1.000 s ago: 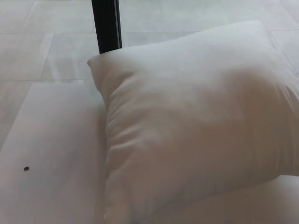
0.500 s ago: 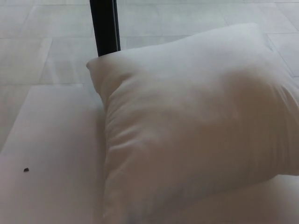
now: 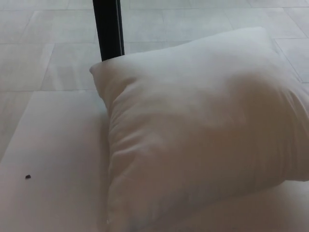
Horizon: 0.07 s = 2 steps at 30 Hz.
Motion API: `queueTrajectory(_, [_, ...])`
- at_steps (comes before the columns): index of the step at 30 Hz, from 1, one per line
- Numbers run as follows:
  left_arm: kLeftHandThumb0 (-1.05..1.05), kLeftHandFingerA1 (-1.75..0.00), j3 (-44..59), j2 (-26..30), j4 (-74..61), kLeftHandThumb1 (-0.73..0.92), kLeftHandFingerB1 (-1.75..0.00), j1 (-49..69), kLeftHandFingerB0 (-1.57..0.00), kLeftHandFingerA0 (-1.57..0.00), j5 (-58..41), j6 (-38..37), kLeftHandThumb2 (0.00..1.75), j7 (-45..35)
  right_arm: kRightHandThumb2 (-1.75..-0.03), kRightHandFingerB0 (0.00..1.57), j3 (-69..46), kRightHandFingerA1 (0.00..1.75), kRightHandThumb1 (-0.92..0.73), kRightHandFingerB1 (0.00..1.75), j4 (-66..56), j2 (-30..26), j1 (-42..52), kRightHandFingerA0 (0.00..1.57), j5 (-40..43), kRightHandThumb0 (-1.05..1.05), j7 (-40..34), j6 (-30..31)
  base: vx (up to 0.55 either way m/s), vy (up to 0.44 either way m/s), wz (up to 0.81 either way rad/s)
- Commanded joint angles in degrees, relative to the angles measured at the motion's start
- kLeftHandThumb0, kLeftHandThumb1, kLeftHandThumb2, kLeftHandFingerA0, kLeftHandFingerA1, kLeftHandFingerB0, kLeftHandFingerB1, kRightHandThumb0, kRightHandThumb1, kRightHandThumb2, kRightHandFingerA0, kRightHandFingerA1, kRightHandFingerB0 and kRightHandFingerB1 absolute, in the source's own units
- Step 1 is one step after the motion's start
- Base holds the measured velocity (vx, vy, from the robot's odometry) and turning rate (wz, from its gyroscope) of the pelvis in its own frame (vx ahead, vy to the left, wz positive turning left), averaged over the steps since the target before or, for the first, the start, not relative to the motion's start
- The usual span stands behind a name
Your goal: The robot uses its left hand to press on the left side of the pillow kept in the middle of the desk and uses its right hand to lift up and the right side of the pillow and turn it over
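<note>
Pale desk (image 3: 53,145), white pillow (image 3: 203,125) lying on it, black post (image 3: 108,26) behind, neither hand visible

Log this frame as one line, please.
pillow: on desk, untouched | hands: not in view | black post: behind pillow | speck: desk left

A plump white pillow (image 3: 203,130) filled most of the head view, lying on the pale surface (image 3: 53,164) with soft creases along its left edge. Behind its upper left corner stood a black post (image 3: 108,28) on the tiled floor (image 3: 43,53). A small dark speck (image 3: 28,177) sat on the surface, well left of the pillow.
</note>
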Motion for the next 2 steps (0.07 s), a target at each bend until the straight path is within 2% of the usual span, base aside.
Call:
queueTrajectory(1, [-0.64,-1.25,-8.76,3.40,4.11,0.23,-0.55,2.51,-0.74,-1.01,12.41,-18.68,0.65,6.26,-0.59,0.45,9.49,1.46,-0.43,0.96,1.61,0.01,1.14,1.57,-5.67,-0.36,-8.46,-11.96,0.00,0.000,0.00])
queueTrajectory(2, [-0.64,-1.25,-8.76,3.40,4.11,0.23,-0.55,2.51,-0.74,-1.01,12.41,-18.68,0.65,6.26,-0.59,0.45,9.49,1.46,-0.43,0.96,1.61,0.01,1.14,1.57,-5.67,-0.36,-8.46,-11.96,0.00,0.000,0.00])
